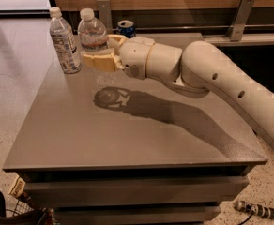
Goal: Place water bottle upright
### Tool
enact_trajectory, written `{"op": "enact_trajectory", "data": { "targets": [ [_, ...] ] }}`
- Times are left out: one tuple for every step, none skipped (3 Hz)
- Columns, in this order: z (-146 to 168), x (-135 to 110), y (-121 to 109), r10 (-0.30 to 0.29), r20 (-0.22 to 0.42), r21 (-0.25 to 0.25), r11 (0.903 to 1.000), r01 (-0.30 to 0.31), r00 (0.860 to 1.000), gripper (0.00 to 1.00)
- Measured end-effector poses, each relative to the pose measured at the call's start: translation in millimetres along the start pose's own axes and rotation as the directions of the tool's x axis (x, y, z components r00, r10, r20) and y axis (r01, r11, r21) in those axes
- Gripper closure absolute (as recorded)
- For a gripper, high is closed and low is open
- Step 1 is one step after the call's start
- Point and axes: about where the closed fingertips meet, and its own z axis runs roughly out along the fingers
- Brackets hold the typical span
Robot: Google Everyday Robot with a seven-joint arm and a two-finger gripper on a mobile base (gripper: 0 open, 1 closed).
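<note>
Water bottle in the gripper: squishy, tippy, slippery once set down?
Likely squishy: the water bottle is ribbed clear plastic, so the gripper, clamped on it above the table, left of centre, may dent it. Probably tippy: tall, narrow. Round, so it may roll if it falls.

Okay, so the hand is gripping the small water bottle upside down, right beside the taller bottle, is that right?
Not quite. The camera view shows the hand gripping the water bottle upright, white cap on top, right beside the taller bottle.
</note>
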Motion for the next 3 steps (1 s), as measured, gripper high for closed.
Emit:
{"op": "enact_trajectory", "data": {
  "targets": [
    [2, 7, 9, 0.048, 0.007, -0.014, 0.9988, -0.048, 0.999, 1.0],
    [5, 19, 22, 0.092, -0.025, -0.024, 0.9954, -0.092, 0.995, 1.0],
    [9, 31, 34, 0.098, -0.013, -0.038, 0.9944, -0.099, 0.995, 1.0]
  ]
}}
